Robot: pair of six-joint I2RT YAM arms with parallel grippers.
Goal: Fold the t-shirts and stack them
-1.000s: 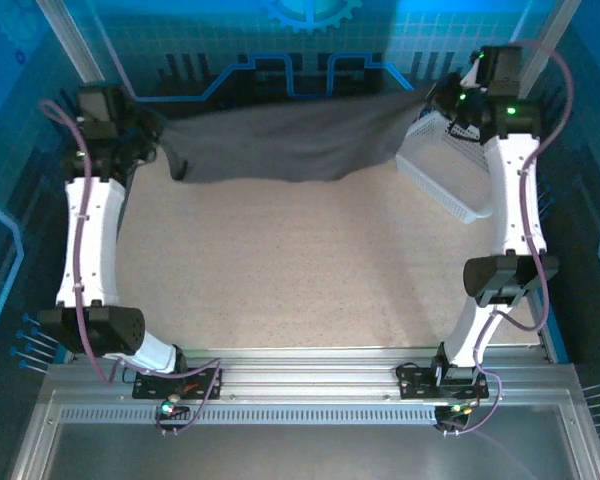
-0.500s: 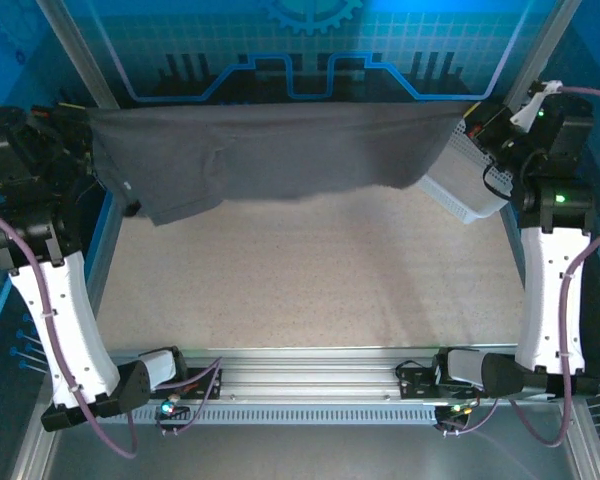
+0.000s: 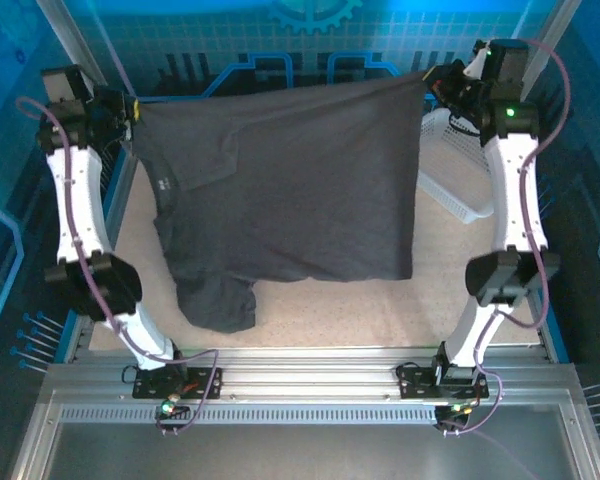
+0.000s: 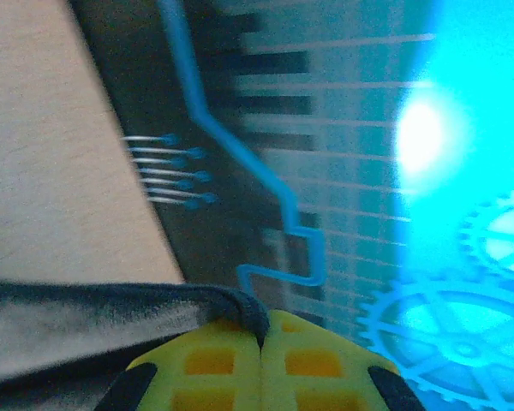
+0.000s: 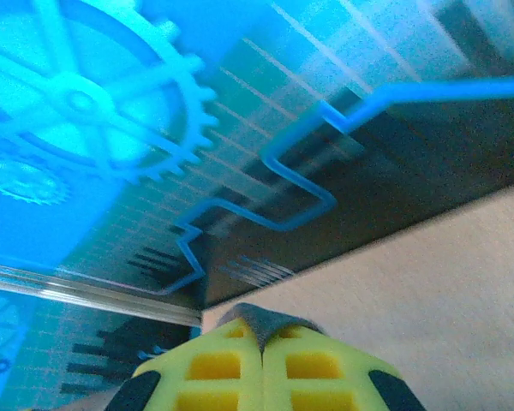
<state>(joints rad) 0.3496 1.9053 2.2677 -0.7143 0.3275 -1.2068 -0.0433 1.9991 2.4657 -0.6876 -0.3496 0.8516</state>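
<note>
Left end effector (image 4: 261, 330), yellow waffle-patterned pads: closed, pinching a rolled edge of the plain dark charcoal-grey cotton t-shirt (image 4: 86, 312) pad to pad

Right end effector (image 5: 261, 332), same pads: closed on a small peak of the same cloth

Purpose, as judged: two ends of one edge are held high and well apart, so the garment hangs open and flat, ready to be laid down for the first fold

Overhead entry, near part: beige speckled counter (image 3: 330, 305), with the shirt's lower edge and one sleeve sagging at the near left; contact with the counter cannot be told

Middle: the t-shirt hangs as one sheet across most of the counter's width

Far: both arms raised at the shirt's upper corners; white plastic lattice basket (image 3: 462, 190) tilted at the right, just beside the shirt's edge; blue printed back wall (image 3: 280, 40) behind

View notes: the wrist cameras give the pinch itself, the overhead camera the full spread and the basket
</note>
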